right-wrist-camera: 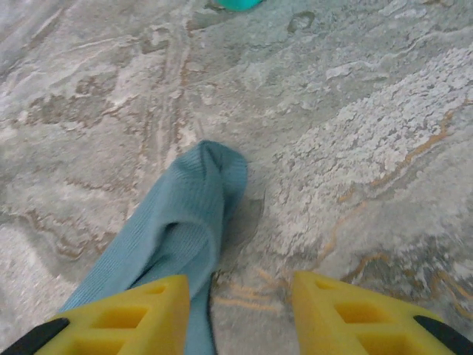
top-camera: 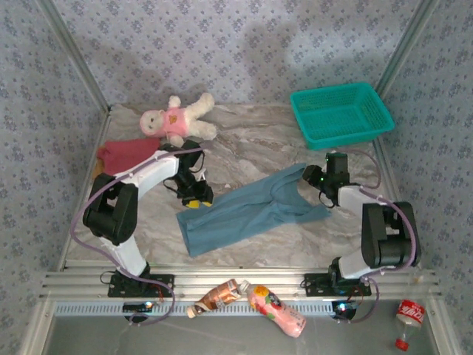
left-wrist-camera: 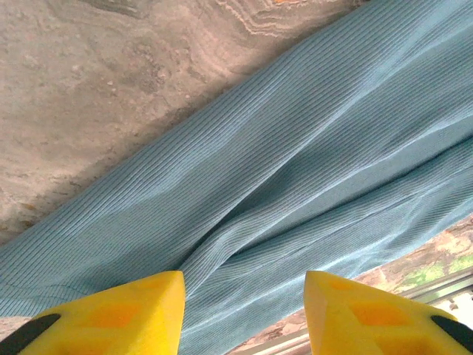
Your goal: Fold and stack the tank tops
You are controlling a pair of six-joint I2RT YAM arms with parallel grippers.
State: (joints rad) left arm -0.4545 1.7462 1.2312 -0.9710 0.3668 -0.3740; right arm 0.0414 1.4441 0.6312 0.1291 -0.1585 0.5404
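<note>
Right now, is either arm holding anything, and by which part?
Nothing: left gripper and right gripper both have jaws open over the blue tank top.

No legible text except Coca-Cola on the red bottle label; labels on other bottles (top-camera: 275, 309) too small to read.

**Papered booth, marbled desk (top-camera: 251, 133)**

We see walls (top-camera: 244, 44) in grey-blue floral paper on three sides, metal posts (top-camera: 74, 53) at the corners. The desk top is marble-patterned, edged near us by ribbed aluminium rails (top-camera: 192, 277). Light falls soft.
</note>
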